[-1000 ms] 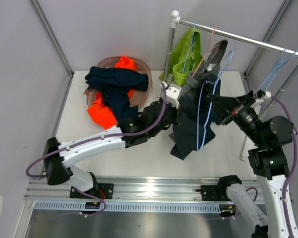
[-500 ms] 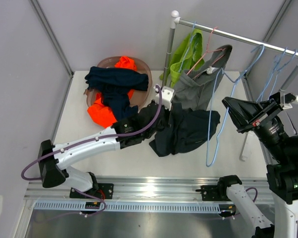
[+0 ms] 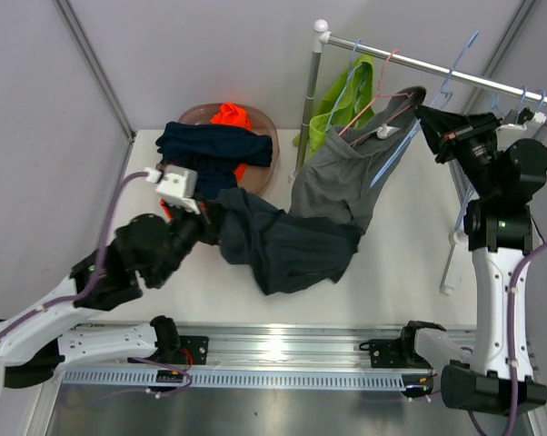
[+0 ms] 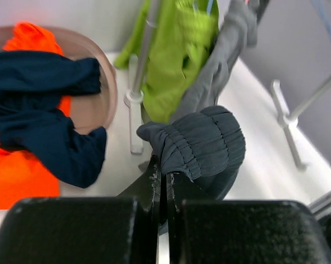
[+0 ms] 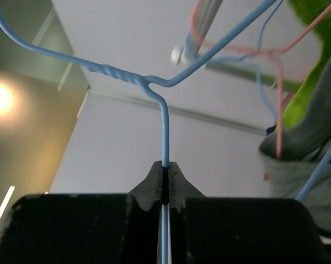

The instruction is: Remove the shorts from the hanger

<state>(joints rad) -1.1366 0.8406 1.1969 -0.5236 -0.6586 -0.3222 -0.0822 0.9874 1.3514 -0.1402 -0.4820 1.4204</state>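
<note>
My left gripper (image 3: 210, 223) is shut on the elastic waistband of the dark navy-black shorts (image 3: 292, 250), which hang in the air above the table; the bunched waistband (image 4: 201, 143) sits over its closed tips (image 4: 161, 168). My right gripper (image 3: 428, 120) is shut on the wire of a bare blue hanger (image 3: 457, 65), held up by the rail; the wire (image 5: 165, 126) runs between its tips (image 5: 165, 168). Grey shorts (image 3: 346, 177) hang on a pink hanger (image 5: 278, 82). Lime green shorts (image 3: 342, 100) hang behind them. Orange shorts (image 3: 230, 115) and navy shorts (image 3: 214, 145) lie in the bowl.
A brown bowl (image 3: 264, 123) stands at the back left of the table. The clothes rack's rail (image 3: 492, 80) and left post (image 3: 307, 109) stand at the back right. More empty blue hangers (image 3: 523, 100) hang near the rail's right end.
My left arm has pulled back to the left, dragging the dark shorts off the blue hanger and through the air over the table. My right gripper has lifted the bare blue hanger up to the rail.
</note>
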